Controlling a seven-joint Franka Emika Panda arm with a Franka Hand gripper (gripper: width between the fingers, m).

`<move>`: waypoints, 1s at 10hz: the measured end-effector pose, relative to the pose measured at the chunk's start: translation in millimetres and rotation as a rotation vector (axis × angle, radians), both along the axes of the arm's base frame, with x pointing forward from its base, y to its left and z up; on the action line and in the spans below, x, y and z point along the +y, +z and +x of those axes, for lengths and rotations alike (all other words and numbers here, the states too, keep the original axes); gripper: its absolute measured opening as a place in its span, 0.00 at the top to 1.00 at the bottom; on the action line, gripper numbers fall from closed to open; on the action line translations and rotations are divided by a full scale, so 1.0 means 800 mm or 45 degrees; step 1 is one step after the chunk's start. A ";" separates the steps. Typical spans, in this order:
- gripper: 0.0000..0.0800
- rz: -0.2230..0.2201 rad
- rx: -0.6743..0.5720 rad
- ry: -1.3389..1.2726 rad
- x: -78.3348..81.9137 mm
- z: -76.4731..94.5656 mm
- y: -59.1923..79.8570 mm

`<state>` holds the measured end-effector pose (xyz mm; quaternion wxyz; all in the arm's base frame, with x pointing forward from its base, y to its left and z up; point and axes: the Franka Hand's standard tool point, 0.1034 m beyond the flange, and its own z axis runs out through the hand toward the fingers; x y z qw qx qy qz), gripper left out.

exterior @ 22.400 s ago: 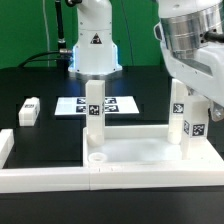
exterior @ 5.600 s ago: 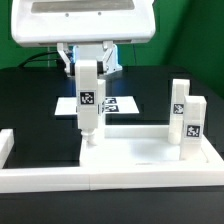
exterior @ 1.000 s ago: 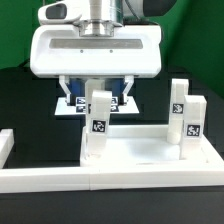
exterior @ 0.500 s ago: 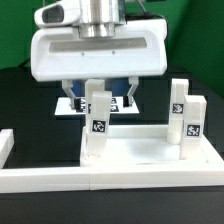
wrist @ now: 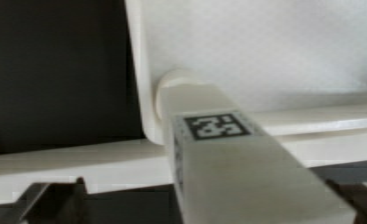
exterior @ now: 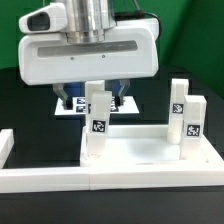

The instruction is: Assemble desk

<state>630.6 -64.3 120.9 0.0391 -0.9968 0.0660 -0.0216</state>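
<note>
Below the hand (exterior: pixel 97 98), a leg (exterior: pixel 98 125) stands upright in the tabletop (exterior: pixel 150 150) corner socket; fingers look spread, clear of it

1 tabletop panel (exterior: pixel 140 152), 4 legs upright on it: 2 left side (exterior: pixel 97 125), 2 right side (exterior: pixel 178 106) (exterior: pixel 194 123). 1 marker board (exterior: pixel 68 106) behind panel. 1 gripper (exterior: pixel 95 92) above.

a flat white marker board (exterior: pixel 72 104) lies on the black table (exterior: pixel 30 115). long white l-shaped border rails (exterior: pixel 45 179) edge the front.
</note>
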 end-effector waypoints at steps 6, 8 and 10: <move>0.64 0.019 0.014 -0.308 -0.002 0.007 0.006; 0.64 0.025 0.023 -0.423 -0.002 0.007 0.005; 0.64 0.033 0.013 -0.686 0.001 0.009 0.005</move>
